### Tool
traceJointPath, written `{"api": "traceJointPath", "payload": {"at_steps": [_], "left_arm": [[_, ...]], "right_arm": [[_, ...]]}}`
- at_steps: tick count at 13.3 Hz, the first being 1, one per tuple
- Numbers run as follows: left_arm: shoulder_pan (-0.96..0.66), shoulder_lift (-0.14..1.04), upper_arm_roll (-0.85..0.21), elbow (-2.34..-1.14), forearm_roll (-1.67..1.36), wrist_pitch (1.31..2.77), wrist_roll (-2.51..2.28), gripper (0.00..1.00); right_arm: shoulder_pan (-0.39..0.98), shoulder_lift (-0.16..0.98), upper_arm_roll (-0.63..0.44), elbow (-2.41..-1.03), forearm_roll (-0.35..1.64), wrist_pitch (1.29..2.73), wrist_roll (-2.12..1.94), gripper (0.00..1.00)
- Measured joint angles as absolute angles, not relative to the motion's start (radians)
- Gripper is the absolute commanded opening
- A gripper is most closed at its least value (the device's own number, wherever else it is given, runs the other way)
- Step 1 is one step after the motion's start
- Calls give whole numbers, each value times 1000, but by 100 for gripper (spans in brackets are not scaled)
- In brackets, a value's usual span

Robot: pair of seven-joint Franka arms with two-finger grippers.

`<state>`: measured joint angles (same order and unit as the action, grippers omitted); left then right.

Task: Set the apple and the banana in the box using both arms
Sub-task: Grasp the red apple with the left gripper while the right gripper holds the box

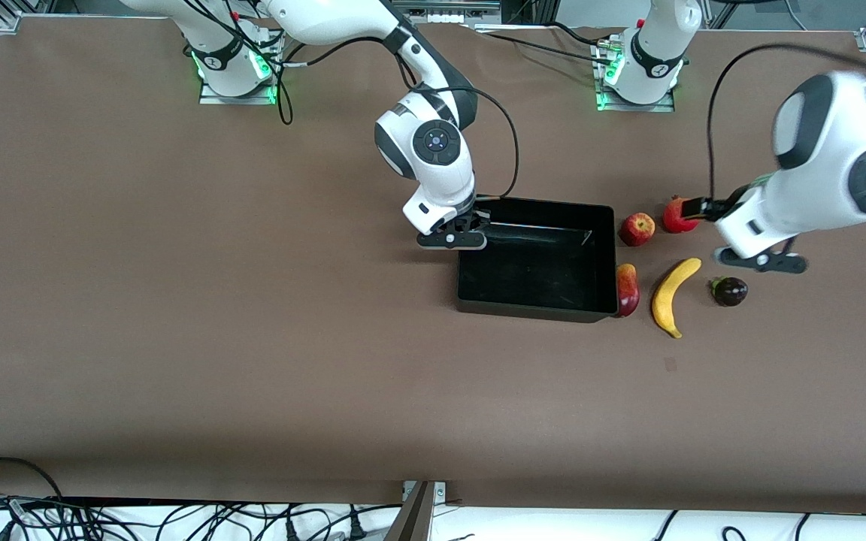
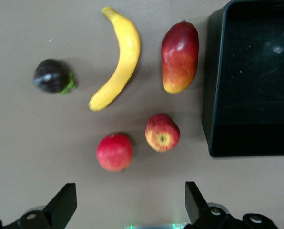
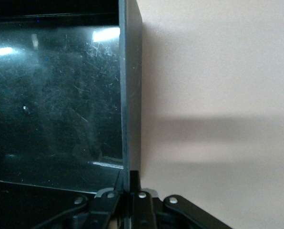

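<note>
Brown table (image 1: pixel 177 300), cables (image 1: pixel 102 518) at edge

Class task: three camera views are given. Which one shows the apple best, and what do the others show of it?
The left wrist view: the apple appears large, its dimpled top and yellowish patches clear. The front view shows it small, beside the box. The right wrist view misses it.

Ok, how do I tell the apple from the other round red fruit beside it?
The apple has yellowish patches and a dimpled top; the round red fruit is evenly red. The apple lies closer to the box; the round red fruit lies toward the left arm's end, by the left gripper. Both are small, round, on the table, ungripped.
</note>
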<state>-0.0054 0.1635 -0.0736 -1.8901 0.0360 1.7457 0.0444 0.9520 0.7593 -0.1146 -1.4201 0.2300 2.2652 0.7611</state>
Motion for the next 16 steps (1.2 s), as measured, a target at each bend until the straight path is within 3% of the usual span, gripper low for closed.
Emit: {"api": "traceJointPath", "payload": {"at_steps": [6,7,8,12,15,16], "left_arm": [[-7,171,-92,-2084,36,1947,404,100],[-7,162,-110,-2136,36,2015,412,100],[-7,149,-128,-2198,36,2086,411,100],[-4,118,-145,-2418,36,2371,411,100],[-2,136,-145,-2511,36,2538,412,100],[-2,149,-145,-2522,36,2574,412,87]], "right_arm": [[949,764,-130,-1418,230,2258,625,0],[949,764,-130,-1418,230,2258,623,37],[949,764,-130,-1418,230,2258,622,99],[947,762,-139,-1399,230,2241,618,100],[913,722,-176,-1373,230,2145,563,100],[891,691,-193,-1366,230,2105,517,100]]}}
